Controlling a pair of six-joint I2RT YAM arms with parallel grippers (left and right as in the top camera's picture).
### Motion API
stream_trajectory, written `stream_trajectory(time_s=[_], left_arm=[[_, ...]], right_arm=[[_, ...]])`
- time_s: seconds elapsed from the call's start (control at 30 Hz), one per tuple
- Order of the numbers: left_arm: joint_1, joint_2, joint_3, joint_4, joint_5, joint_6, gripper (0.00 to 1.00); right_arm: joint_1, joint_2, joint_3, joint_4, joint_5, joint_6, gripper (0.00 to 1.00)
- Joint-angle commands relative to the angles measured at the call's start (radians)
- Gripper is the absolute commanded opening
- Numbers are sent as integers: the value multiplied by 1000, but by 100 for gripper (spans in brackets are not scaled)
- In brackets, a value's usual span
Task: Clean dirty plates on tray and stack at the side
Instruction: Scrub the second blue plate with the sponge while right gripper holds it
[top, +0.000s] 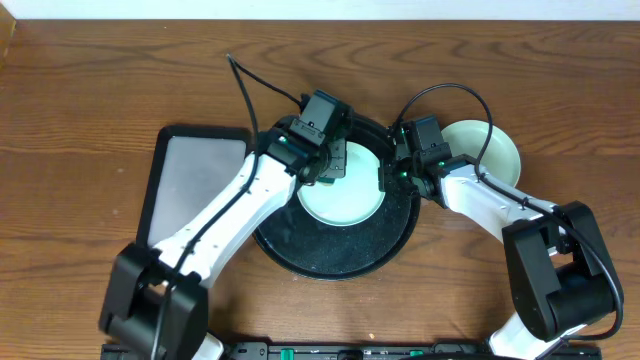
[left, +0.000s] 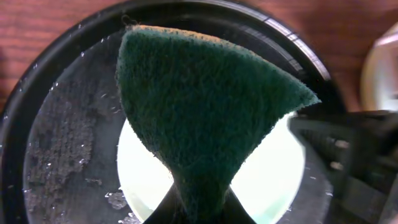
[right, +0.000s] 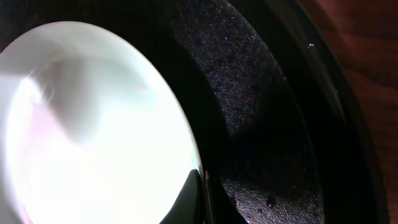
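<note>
Left hand (top: 325, 165): clenched on green sponge (left: 199, 106), directly over mint plate (top: 340, 205) | right hand (top: 392, 175): pinching that plate's right rim | plate lies in round tray (top: 330, 262)

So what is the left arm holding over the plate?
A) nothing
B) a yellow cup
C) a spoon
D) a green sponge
D: the left wrist view shows the green sponge pinched in the left gripper, above the pale plate in the round black tray.
</note>
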Motion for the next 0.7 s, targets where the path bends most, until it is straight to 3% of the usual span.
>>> stream_trajectory(time_s=[0.0,0.2,0.37,0.67], left_arm=[[0,78,-24,-2,-47,13,8],[0,203,-24,8,-142,-34,8],[-1,274,-24,4,-121,-84,8],[-2,327,-24,-75,263,-84,8]], right_arm=[[2,-21,11,-5,25,13,1],[2,-21,11,-5,24,13,1],[2,-21,11,-5,24,13,1],[2,-21,11,-5,24,13,1]])
